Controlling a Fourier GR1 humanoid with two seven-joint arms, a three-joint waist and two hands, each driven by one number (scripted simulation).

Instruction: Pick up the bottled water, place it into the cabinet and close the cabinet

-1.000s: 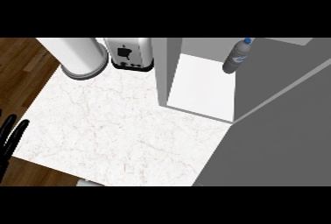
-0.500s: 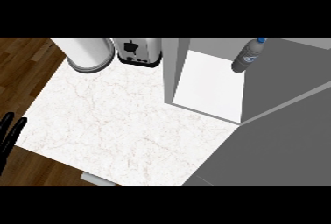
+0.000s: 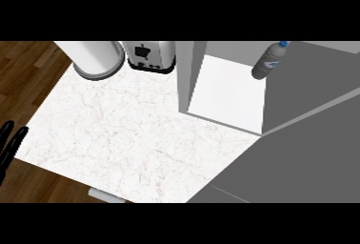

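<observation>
bottled water (image 3: 269, 61) stands in the open cabinet (image 3: 228, 95), far right of my left hand (image 3: 7, 138), which rests straight-fingered and empty, since i judge only closing is left.

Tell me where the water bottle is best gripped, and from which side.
Probably round its clear body, below the blue cap: the bottled water stands upright, so a sideways wrap suits it. Come from the white cabinet floor side, at its left; a grey panel stands close on its right.
</observation>
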